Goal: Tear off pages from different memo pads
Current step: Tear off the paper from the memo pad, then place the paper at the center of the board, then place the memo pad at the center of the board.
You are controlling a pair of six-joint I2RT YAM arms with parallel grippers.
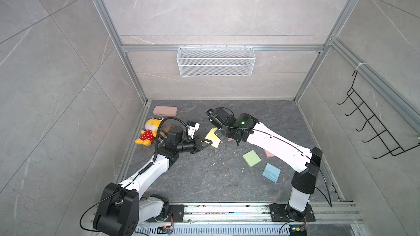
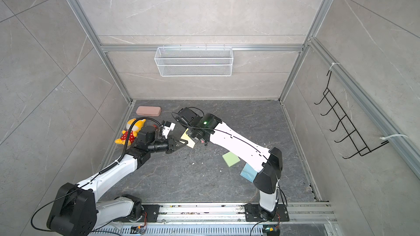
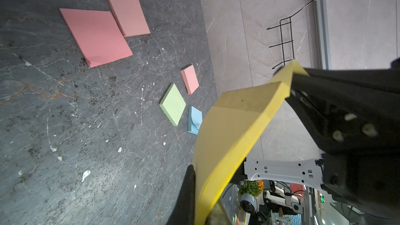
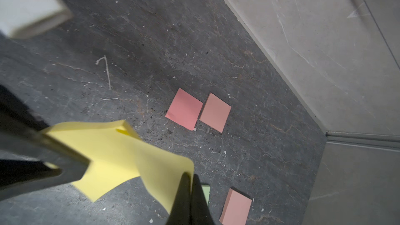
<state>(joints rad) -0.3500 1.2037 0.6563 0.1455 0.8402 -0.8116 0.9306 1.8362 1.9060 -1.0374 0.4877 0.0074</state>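
Above the bench, the left hand pinches the yellow memo pad while the right hand pinches its lifted top page.

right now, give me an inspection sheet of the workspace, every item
surface: dark stone-look tabletop, speckled with white flecks and crumbs
job's things: yellow pad held above the table, yellow page partly peeled from it; green pad, blue pad, pink pad, salmon pad and second salmon pad lie flat
clutter: pink case and plush toy by the far left corner
hands: left hand shut on the yellow pad; right hand shut on the yellow page
cables: black hose loops over the left arm; thin black lead at the right arm's base
surroundings: wire basket on the back wall, hook rack on the right wall
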